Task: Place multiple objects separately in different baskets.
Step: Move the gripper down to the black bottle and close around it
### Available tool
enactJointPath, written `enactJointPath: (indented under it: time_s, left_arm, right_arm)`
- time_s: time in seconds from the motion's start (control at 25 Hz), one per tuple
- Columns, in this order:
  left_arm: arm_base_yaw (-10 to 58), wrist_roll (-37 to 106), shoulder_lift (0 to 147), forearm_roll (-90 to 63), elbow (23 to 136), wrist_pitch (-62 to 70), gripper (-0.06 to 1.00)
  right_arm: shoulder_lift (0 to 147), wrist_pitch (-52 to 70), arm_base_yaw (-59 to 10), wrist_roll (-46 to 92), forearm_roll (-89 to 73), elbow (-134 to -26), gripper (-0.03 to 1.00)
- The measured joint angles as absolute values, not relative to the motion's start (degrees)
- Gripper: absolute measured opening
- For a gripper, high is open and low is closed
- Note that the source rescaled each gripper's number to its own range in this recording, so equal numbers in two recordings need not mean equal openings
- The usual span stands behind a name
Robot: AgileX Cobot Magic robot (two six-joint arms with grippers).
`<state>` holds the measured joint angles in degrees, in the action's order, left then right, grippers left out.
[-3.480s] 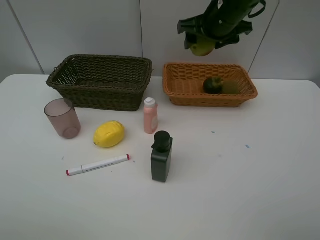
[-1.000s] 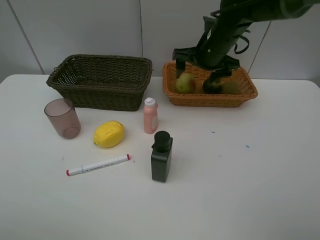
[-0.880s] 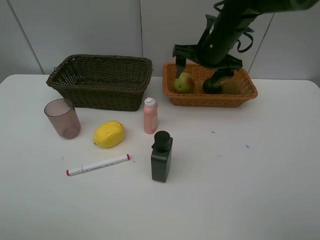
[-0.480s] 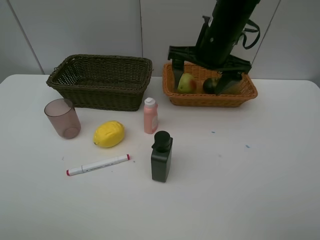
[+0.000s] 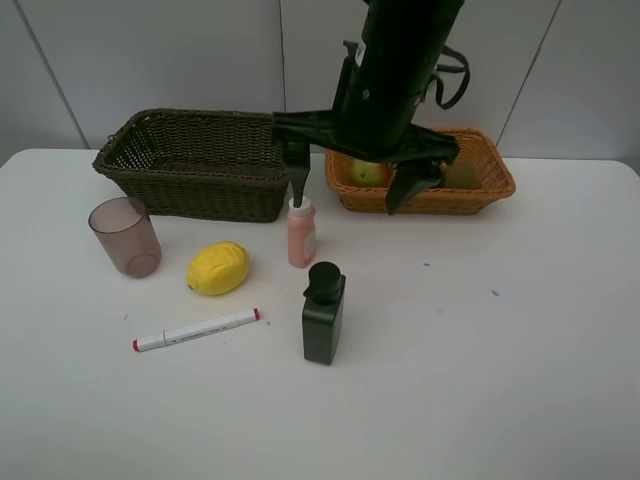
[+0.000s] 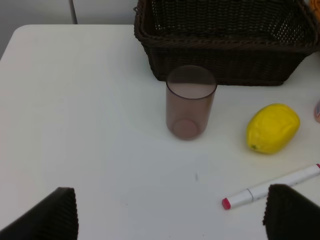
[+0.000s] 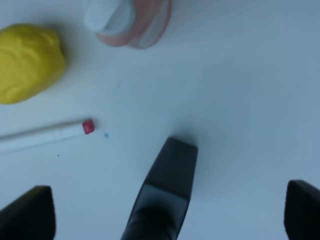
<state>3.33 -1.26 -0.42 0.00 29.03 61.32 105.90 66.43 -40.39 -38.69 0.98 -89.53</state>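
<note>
Hanging the right claw [image 5: 350, 188], spread wide and empty, above the dark bottle [image 5: 301, 233], probably lining up the next pick. Holding the left claw [image 6: 175, 212], also spread, over the table [image 6: 100, 125] by the cup [image 6: 190, 102]. Seeing the mango [image 5: 367, 172] lying in the far-right orange basket [image 5: 470, 200], likely grouping fruit.

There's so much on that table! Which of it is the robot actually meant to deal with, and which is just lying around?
Part of the job: dark basket, orange basket with a mango in it, cup, lemon, marker, pink bottle, dark pump bottle.

Just lying about: no loose item that I can see, only the white table, its blue specks and the grey wall.
</note>
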Motion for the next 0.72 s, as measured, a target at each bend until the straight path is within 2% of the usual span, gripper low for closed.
enactJointPath:
  time_s: [0.28, 0.48, 0.72]
  left_arm:
    - [3.33, -1.26, -0.42, 0.00, 29.03, 61.32, 0.96]
    - [3.33, -1.26, -0.42, 0.00, 29.03, 61.32, 0.96]
    - [3.33, -1.26, -0.42, 0.00, 29.03, 61.32, 0.96]
  right_arm:
    - [105.90, 69.37, -44.28, -42.13, 1.57, -89.53, 1.00]
    - [105.80, 69.02, -44.50, -44.67, 1.88, -85.98, 1.00]
    - [105.80, 59.40, -44.50, -45.24, 0.00, -78.65, 1.00]
